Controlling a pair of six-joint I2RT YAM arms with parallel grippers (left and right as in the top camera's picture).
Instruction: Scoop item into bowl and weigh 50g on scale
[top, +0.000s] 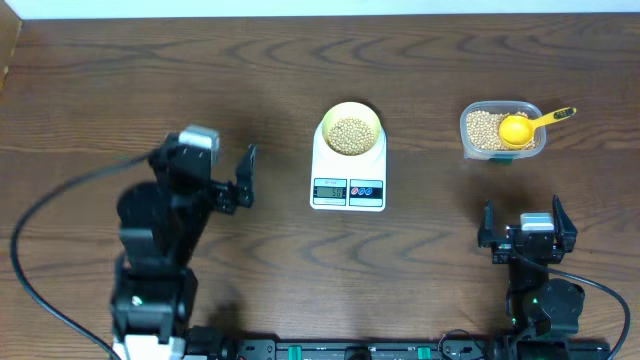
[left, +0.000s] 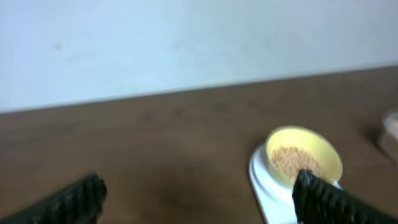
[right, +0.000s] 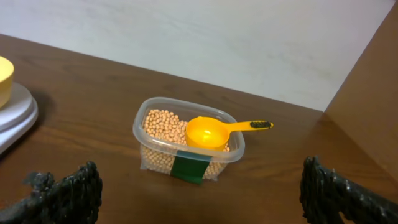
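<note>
Leave the right gripper (top: 522, 206) open-jawed and empty above the dark brown wooden table (top: 120, 70), near the front edge and well short of the clear rounded-rectangular plastic tub (top: 466, 132). Leave the left gripper (left: 200, 182) likewise spread wide and holding nothing, off to the left of the white rounded-rectangular digital scale (top: 347, 172), touching neither platform nor bowl. Note the small pale yellow-green round bowl (top: 351, 106) sitting centred on the scale's platform, with a mound of small tan-beige round beans (top: 351, 137) inside. Note more of the same beans in the tub, with the bright yellow handled plastic scoop (top: 516, 130) resting on top, handle out over the right rim.

Read the grey display (top: 330, 190) before anything else; too small to make out from above. Probably a checking pause, so give the number time to settle with no arm near the platform. If short of fifty grams, take the scoop by its handle with the right gripper, lift only a part load, carry level, tip low over the bowl's middle and trickle. Stop early and re-read. If over, dip out a few beans rather than shifting the bowl. Avoid bumping the scale.
</note>
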